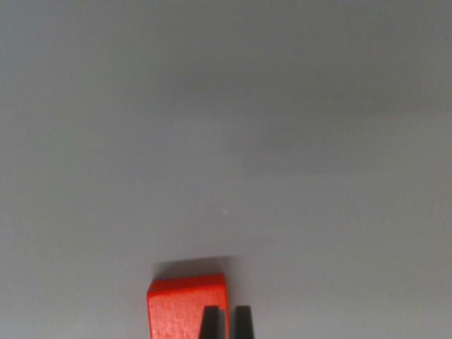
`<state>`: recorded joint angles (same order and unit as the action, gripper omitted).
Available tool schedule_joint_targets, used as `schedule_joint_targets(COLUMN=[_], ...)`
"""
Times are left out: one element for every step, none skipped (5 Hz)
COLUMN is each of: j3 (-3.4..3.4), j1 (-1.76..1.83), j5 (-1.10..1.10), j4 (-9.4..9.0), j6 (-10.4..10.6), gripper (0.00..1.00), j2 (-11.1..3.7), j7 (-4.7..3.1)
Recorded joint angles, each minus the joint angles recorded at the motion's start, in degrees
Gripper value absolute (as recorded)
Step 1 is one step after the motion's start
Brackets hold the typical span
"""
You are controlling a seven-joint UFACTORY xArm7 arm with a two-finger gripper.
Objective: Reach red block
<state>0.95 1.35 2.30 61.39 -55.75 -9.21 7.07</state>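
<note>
The red block lies on a plain grey surface at the bottom edge of the wrist view, a little left of centre, and its lower part is cut off by the frame. Two dark fingertips of my gripper poke up from the bottom edge with only a thin gap between them. The left fingertip overlaps the block's right side. The right fingertip sits just past the block's right edge. The block is far wider than the gap, so nothing is held and the gripper is shut.
A dark shadow runs along the block's far edge. Apart from that, only the even grey surface fills the view.
</note>
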Motion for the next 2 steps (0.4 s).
schedule_joint_targets(j3=[0.00,-0.13], j1=[0.00,0.19], j5=[0.00,0.05], j4=[0.00,-1.94], j6=[0.0,2.5], gripper=[0.00,0.00], j2=[0.00,-0.57], j7=[0.00,0.31])
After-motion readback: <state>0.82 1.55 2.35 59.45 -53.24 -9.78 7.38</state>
